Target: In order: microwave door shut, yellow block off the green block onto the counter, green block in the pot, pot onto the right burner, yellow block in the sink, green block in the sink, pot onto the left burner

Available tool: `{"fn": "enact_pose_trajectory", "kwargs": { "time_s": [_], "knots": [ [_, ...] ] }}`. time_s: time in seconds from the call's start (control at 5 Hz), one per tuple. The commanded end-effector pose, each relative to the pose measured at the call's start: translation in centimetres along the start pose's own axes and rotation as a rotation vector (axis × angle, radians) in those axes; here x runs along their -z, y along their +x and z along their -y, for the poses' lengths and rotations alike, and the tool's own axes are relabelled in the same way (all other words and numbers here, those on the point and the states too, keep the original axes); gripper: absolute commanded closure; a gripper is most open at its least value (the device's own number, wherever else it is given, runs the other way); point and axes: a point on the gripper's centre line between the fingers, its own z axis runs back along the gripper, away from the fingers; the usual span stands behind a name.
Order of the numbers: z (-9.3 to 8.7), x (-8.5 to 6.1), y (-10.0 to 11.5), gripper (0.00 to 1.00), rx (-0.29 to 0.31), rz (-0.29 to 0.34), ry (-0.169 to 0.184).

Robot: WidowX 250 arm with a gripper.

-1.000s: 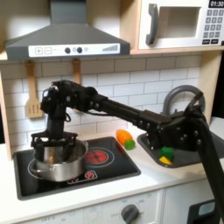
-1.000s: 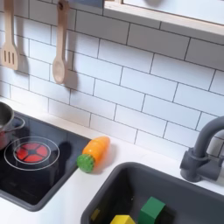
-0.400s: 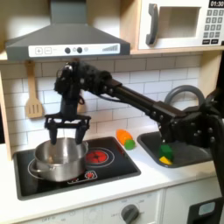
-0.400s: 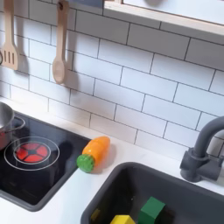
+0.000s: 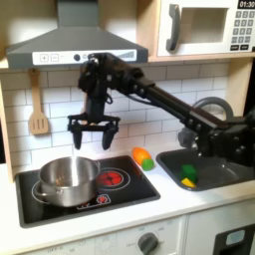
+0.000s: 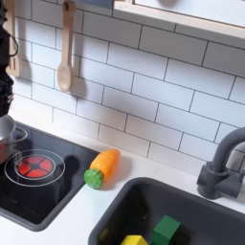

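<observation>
The steel pot (image 5: 68, 180) rests on the burner at the first exterior view's left, and its edge (image 6: 5, 134) shows at the second exterior view's left. My gripper (image 5: 93, 135) hangs open above and just right of the pot, holding nothing. The green block (image 6: 166, 231) and the yellow block (image 6: 135, 240) lie together in the dark sink (image 6: 206, 215); both blocks (image 5: 188, 177) appear there in the first exterior view too. The microwave door (image 5: 196, 28) is shut. White counter (image 5: 189, 204) surrounds the cooktop.
An orange-and-green toy vegetable (image 6: 102, 167) lies on the counter between cooktop and sink. A red-ringed burner (image 6: 33, 167) sits free beside the pot. Wooden utensils (image 6: 64, 48) hang on the tiled wall. The dark faucet (image 6: 222, 163) rises behind the sink.
My gripper has risen out of the pot and swung to the first exterior view's right. The pot stays on the same burner. The blocks have not moved.
</observation>
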Motion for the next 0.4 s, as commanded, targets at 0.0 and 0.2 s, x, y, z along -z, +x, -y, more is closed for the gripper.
{"fn": "enact_pose_trajectory", "kwargs": {
  "time_s": [0.0,0.2],
  "knots": [
    [3.7,0.3,-1.9,1.00,0.057,-0.015,-0.073],
    [5.0,0.5,-3.1,1.00,0.078,-0.023,-0.110]
  ]
}}
